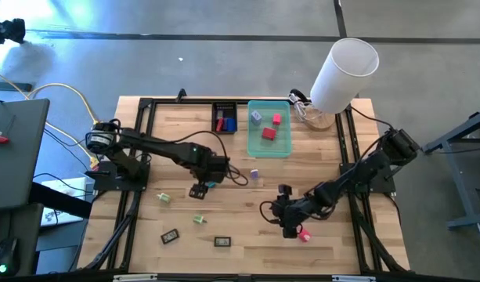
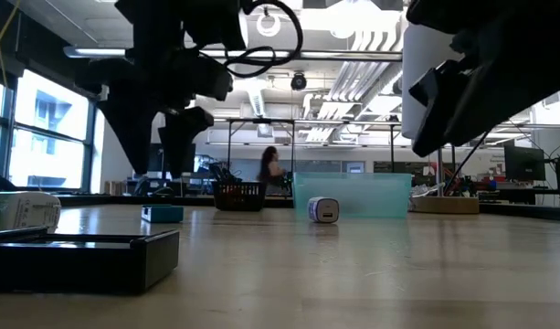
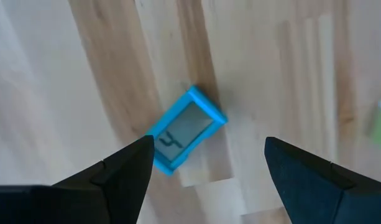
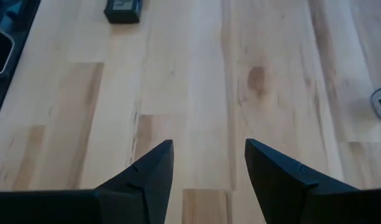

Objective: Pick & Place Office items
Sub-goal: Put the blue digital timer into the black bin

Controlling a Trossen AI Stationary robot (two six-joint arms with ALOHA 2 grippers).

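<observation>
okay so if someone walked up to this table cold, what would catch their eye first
Probably the big white cylinder tipped over the table's far right corner, beside the translucent teal tray holding red and pink pieces. Next, the two dark arms: the left gripper hangs open over a small blue rectangular piece near the table's middle, and the right gripper, also open, is low near the front right.

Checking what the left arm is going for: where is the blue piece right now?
The blue piece lies flat on the table, left of centre in the high view, just below the open left gripper and left of the small purple piece.
</observation>
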